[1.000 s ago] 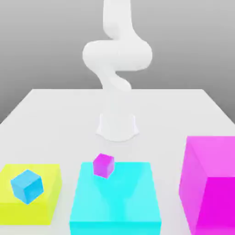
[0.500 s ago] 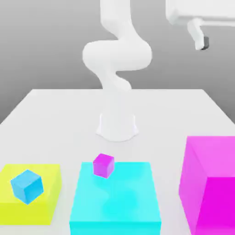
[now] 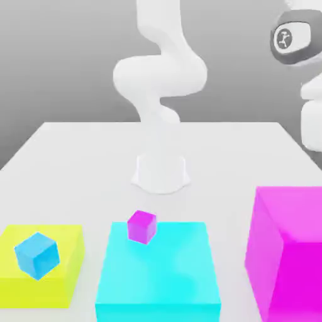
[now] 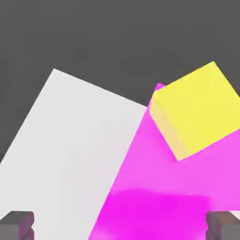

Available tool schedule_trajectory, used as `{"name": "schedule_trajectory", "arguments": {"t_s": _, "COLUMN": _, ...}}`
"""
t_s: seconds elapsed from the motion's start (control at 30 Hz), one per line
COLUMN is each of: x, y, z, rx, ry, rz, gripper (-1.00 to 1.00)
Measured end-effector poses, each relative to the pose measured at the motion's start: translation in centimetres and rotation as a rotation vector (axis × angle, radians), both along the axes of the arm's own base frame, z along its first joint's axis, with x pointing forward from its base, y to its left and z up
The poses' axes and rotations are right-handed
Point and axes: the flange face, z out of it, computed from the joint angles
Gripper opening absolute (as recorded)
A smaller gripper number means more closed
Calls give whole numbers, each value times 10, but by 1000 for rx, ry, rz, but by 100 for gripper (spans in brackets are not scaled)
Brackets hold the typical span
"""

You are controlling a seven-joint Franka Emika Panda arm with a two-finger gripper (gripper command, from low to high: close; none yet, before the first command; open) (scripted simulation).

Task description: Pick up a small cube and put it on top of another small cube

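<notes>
Small magenta cube (image 3: 142, 227), the one to stack on: exterior view has it on the cyan block (image 3: 157, 270), at the edge nearest my arm's base, left of that edge's middle. Blue cube (image 3: 37, 255) is on the yellow block (image 3: 41, 292). Part of my arm (image 3: 312, 122) is at the exterior view's right, beyond the big magenta block (image 3: 302, 214). Main risk there: an off-centre release or a sideways brush tips the stack or shoves its base off that edge.

Hand view: my gripper (image 4: 120, 226) is released, fingers wide apart, nothing held. Yellow cube (image 4: 197, 111) sits near a corner of the big magenta block, outside the finger gap. Can't confirm it's the pick; wrong choice wastes the run. If it is, its angled faces could cause a corner pinch and slip, and descending misaligned could knock it off that corner.
</notes>
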Motion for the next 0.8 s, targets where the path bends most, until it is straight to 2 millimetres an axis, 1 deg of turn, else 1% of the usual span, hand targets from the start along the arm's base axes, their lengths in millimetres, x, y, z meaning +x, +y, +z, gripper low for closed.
{"name": "schedule_trajectory", "arguments": {"t_s": 0.13, "x": -34, "y": 31, "z": -28, "rx": 29, "ry": 77, "rz": 62, "gripper": 0}}
{"name": "schedule_trajectory", "arguments": {"t_s": 0.2, "x": -51, "y": 43, "z": -39, "rx": 46, "ry": 114, "rz": 88, "gripper": 0}}
{"name": "schedule_trajectory", "arguments": {"t_s": 0.23, "x": -56, "y": 46, "z": -42, "rx": 48, "ry": 125, "rz": 81, "gripper": 0}}
{"name": "schedule_trajectory", "arguments": {"t_s": 0.33, "x": -52, "y": 36, "z": -48, "rx": 43, "ry": 142, "rz": -11, "gripper": 0}}
{"name": "schedule_trajectory", "arguments": {"t_s": 0.53, "x": -51, "y": 21, "z": -61, "rx": 19, "ry": 164, "rz": -191, "gripper": 0}}
{"name": "schedule_trajectory", "arguments": {"t_s": 0.8, "x": -56, "y": 3, "z": -89, "rx": -18, "ry": 192, "rz": -424, "gripper": 0}}
